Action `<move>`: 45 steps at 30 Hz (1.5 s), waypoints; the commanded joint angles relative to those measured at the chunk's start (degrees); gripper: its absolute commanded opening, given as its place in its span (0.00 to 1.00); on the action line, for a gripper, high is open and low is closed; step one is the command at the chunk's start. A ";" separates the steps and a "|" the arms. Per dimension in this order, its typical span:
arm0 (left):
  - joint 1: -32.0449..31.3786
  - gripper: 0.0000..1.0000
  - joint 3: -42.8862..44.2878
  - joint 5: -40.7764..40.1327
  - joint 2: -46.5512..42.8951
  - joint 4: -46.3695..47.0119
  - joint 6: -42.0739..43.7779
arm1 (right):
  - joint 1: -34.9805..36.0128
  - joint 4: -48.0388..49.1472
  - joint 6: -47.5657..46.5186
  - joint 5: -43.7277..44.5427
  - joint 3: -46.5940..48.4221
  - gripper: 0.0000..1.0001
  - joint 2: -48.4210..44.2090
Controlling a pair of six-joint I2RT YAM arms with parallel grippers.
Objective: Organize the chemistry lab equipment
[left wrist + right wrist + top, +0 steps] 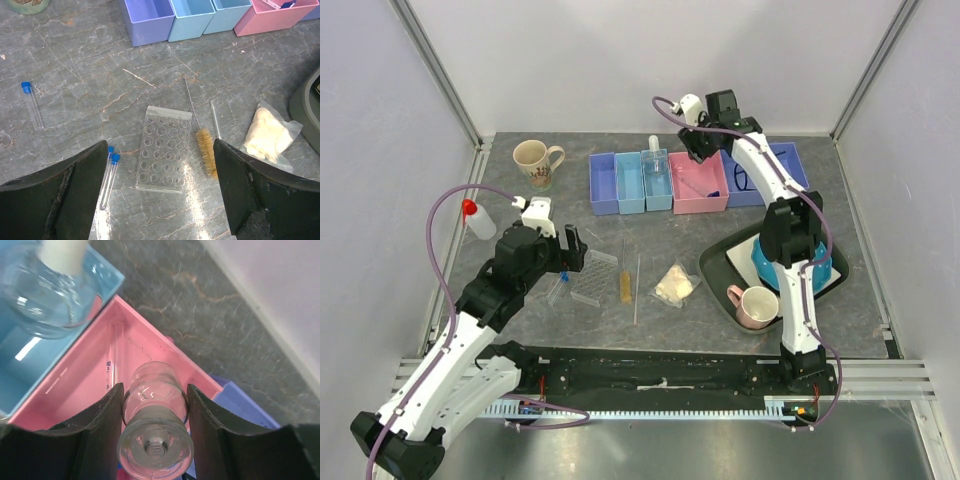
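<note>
My right gripper (696,143) (155,390) is shut on a small clear glass bottle (154,415) and holds it above the pink bin (700,190) (85,385). A white-capped clear bottle (655,160) (50,290) stands in a light blue bin. A black wire ring (745,180) lies in the far right blue bin. My left gripper (565,243) (160,160) is open and empty above the clear rack (595,277) (164,147). Around the rack lie blue-capped tubes (109,177), a lone tube (32,105), an amber brush (206,150), a thin rod (215,119) and a whitish bag (675,285) (270,132). A red-capped squeeze bottle (477,220) stands at the left.
A row of bins runs along the back: a purple one (604,183), two light blue, a pink and a blue one. A beige mug (535,160) stands at the back left. A pink mug (755,305) and a blue bowl (765,262) sit on a dark tray (715,262) at the right.
</note>
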 commanded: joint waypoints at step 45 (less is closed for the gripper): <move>0.13 0.92 0.65 0.07 0.01 1.40 -0.51 | -1.75 4.17 3.29 -1.07 1.63 0.77 0.61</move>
